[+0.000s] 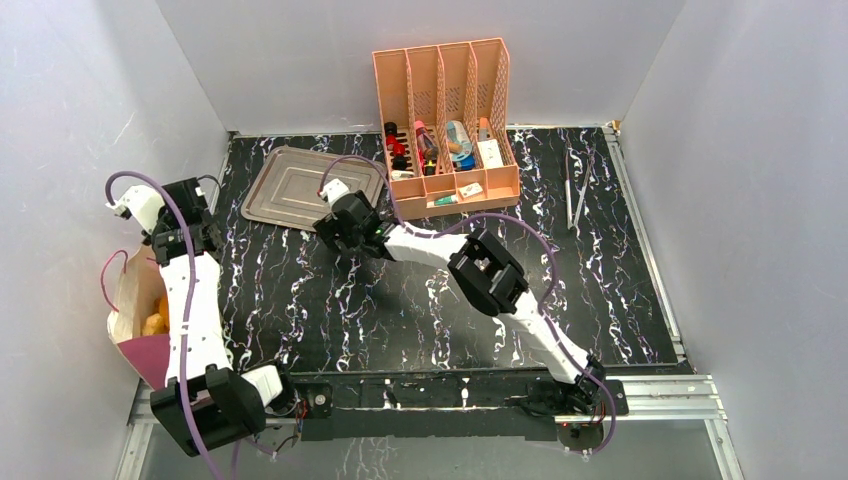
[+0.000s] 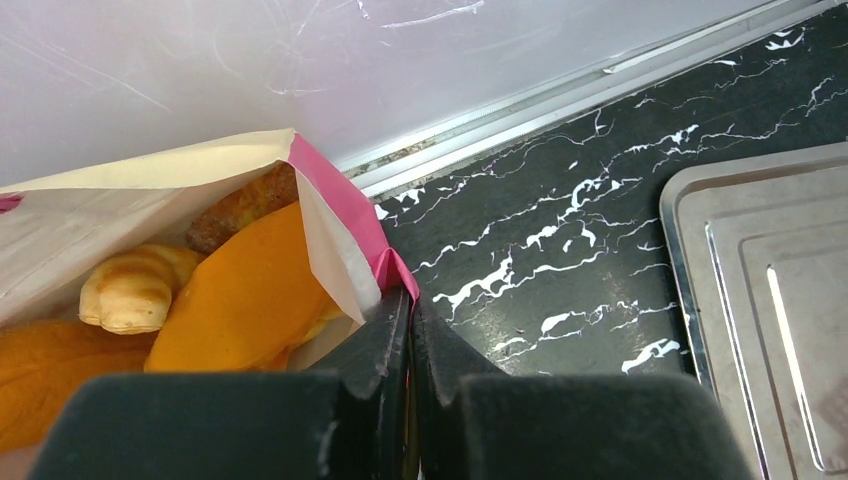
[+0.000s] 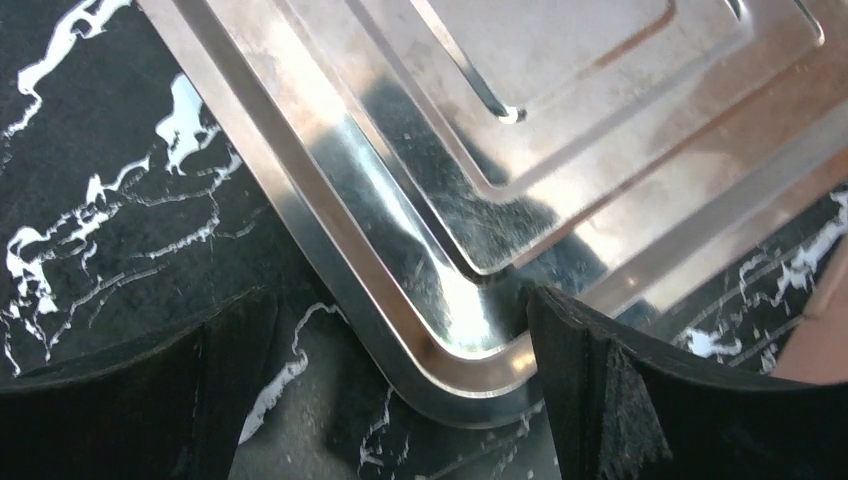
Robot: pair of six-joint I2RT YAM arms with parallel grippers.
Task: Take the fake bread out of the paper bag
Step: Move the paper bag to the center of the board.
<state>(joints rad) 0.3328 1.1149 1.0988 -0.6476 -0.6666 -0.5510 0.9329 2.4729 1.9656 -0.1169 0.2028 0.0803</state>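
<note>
One paper bag [image 1: 130, 295], mouth facing up, long axis along left wall [image 1: 60, 150].

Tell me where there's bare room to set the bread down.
The metal tray is bare inside. So is the tabletop between the left arm and the right arm, and from the right arm across to the tongs. Crowded: the organizer at the back, the paper bag against the left wall.
</note>
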